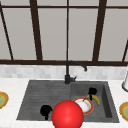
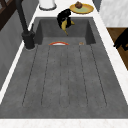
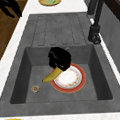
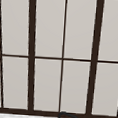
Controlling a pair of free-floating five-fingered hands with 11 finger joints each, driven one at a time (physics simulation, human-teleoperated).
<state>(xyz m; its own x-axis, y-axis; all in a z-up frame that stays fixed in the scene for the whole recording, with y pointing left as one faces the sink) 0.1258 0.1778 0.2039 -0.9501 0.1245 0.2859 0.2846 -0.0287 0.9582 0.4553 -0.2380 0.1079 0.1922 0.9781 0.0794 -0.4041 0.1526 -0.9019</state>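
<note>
The dark grey stone sink (image 3: 26, 62) has a ribbed draining board on its left half and a deep basin on its right, with a black curved tap (image 1: 68, 72) behind the middle and a dark-framed window (image 4: 62, 57) above. A large glossy red ball (image 1: 67, 115) is close before the front camera, hiding part of the basin in the front view. On the basin floor lies a round white plate with an orange-red rim (image 3: 69, 79).

The right hand (image 3: 59, 58) hangs above the basin, fingers curled round the middle of a yellow banana (image 3: 52, 75) — a firm closed hold. The banana's long axis slopes down and away from the palm, its free tip pointing toward the basin's front-right part, and its body lies just over the plate's near rim; whether it touches the plate cannot be told. The plate is directly beneath this hand, so the right hand is by far the nearer one.

The left hand (image 1: 45, 111) hovers idle in front of the counter, over the floor, fingers loosely bent and holding nothing.

A small round beige object (image 3: 35, 88) rests on the basin floor beside the plate.
</note>
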